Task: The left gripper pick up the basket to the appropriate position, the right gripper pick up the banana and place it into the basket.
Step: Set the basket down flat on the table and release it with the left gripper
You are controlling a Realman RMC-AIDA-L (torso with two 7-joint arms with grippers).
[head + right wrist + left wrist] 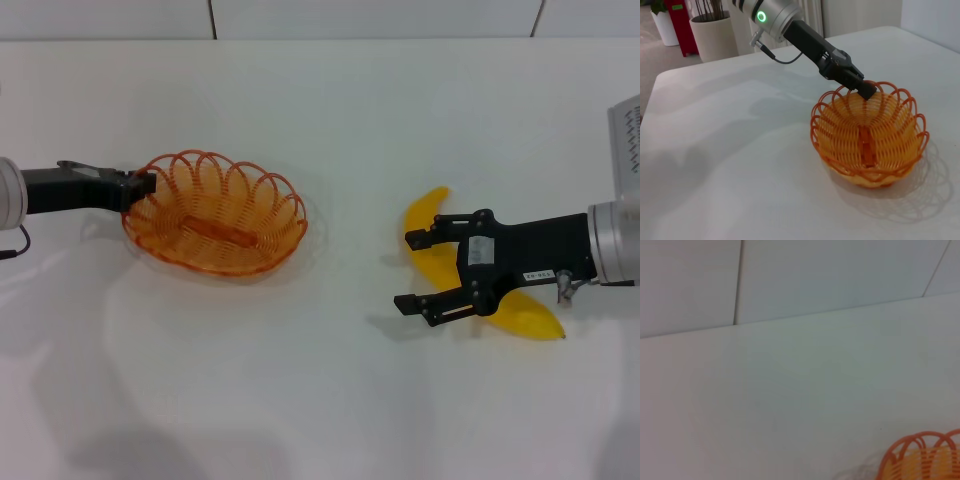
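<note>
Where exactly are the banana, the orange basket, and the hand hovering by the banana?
banana (424, 212), head view, its upper yellow tip.
basket (215, 232), head view, the woven floor inside.
right hand (409, 271), head view, midway between its two open fingertips.

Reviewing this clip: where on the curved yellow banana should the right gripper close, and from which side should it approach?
Probably the thick middle of the curved yellow banana, taken from above. It lies flat on the white table, its tips tapering away, so the midsection offers the fullest width. The right gripper hovers over it with fingers spread. The left gripper is at the orange wire basket's rim.
</note>
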